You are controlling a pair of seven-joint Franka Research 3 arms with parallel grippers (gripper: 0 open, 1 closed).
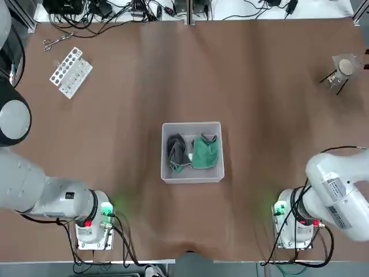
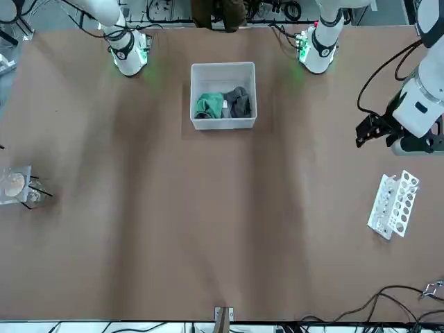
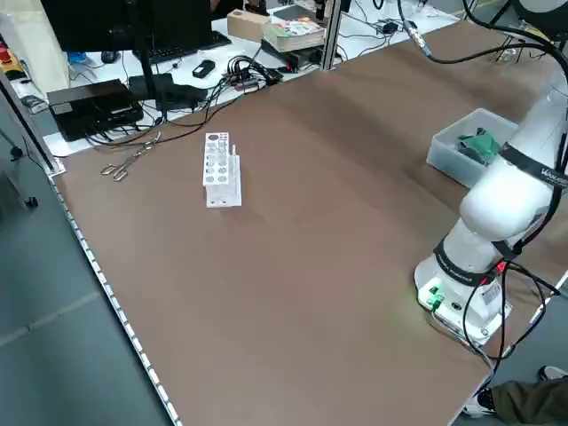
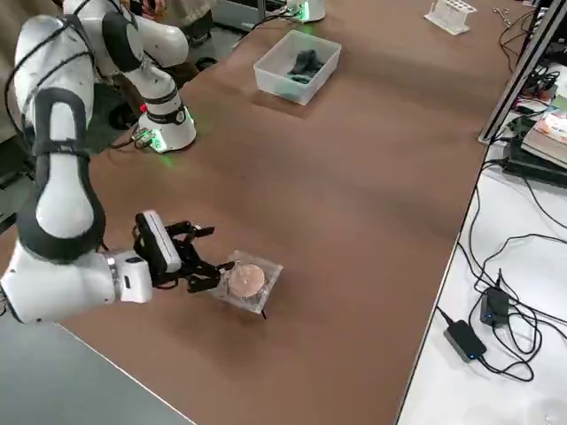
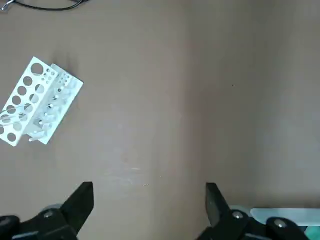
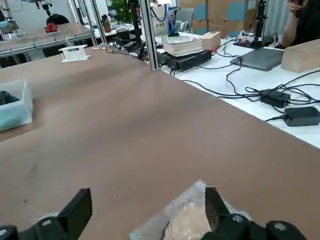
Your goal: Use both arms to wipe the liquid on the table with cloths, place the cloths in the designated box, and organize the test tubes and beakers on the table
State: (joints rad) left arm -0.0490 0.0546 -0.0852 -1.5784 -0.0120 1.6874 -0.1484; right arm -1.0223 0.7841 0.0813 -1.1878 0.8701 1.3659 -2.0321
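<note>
Two grippers: both with fingers spread apart, neither holding anything.
Right gripper (image 4: 205,257): well above the table (image 1: 253,104), level, far to the robot's right of the box (image 1: 192,152); its tips sit just beside a clear beaker (image 4: 249,282), one on either side of its near edge. Whether they touch it cannot be told.
Beaker: stands upright on thin black legs with something pale and round on top, perhaps a plug or lid.
Left gripper (image 5: 149,200): points down, hanging above bare table, to the robot's left of the box and on the far side of it.
Rack (image 1: 70,71): white, perforated, lying on its side, well beyond the left gripper and far from the box.
Scissors (image 1: 57,40): at the table's far edge, just past the rack.
Box: middle of the table, between the two arm bases and slightly ahead of them.
Cloths: both inside the box, touching; grey cloth (image 1: 178,151) on the robot's left, green cloth (image 1: 204,152) on the right.
</note>
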